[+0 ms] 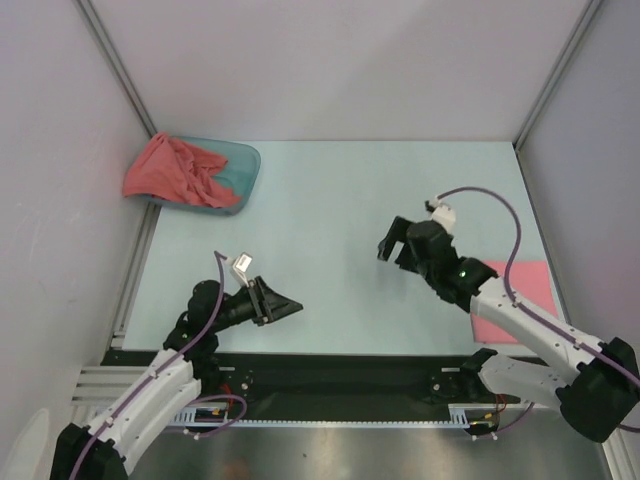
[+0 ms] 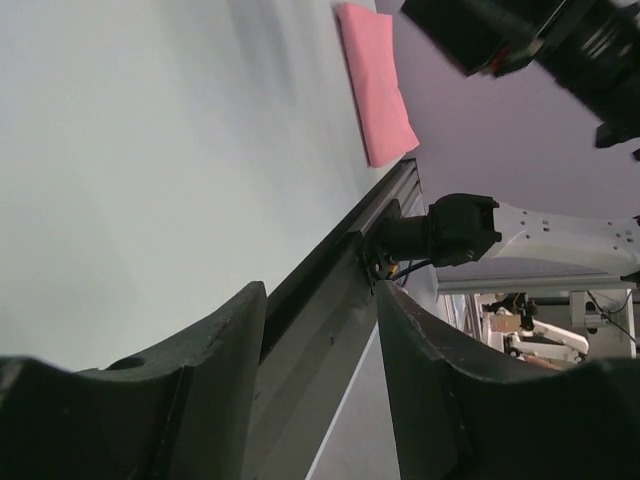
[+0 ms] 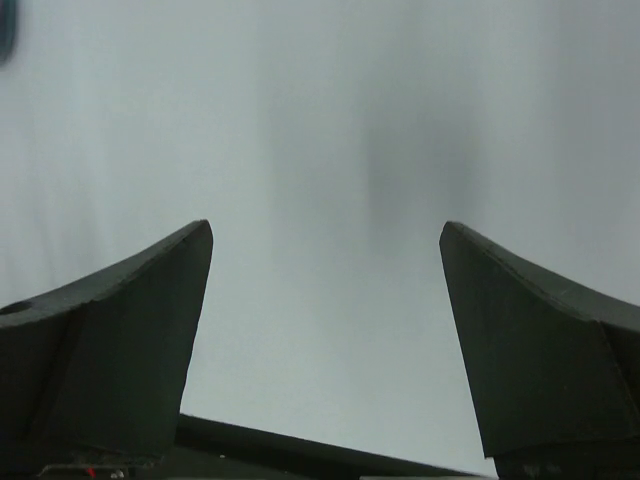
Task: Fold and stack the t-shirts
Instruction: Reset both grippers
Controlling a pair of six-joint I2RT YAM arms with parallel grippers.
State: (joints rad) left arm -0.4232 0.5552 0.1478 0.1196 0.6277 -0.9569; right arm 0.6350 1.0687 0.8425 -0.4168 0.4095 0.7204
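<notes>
now, one pink shirt [image 1: 535, 285] lies folded flat, as far from the tub [image 1: 245, 160] as the table [image 1: 340, 200] allows, at the opposite near corner, partly hidden under the right arm. the red shirt [image 1: 175, 172] is a crumpled heap in the tub, spilling over its left rim. so the step in hand looks like fetching the red shirt for folding.

the right gripper [image 1: 395, 240] hovers over bare table well right of the tub, jaws spread wide and empty; its wrist view shows only blurred table between the fingers [image 3: 130, 330]. the left gripper [image 1: 285, 303] hangs nearer the base side, well below the tub in the top view, lying on its side and aimed away from the tub. its jaws are parted by a moderate gap with nothing in them, and its wrist view looks along the table edge to the pink shirt [image 2: 375, 85].

to do this well, the left arm, being closer, probably should turn toward the tub and come down with jaws wide on the part of the red shirt hanging over the rim. a pinch on an edge rather than the bunched middle should help. lifting high enough to clear the tub wall would keep the tub from dragging. then the shirt should go to the open middle, between the tub and the pink shirt, where both grippers can spread it.
</notes>
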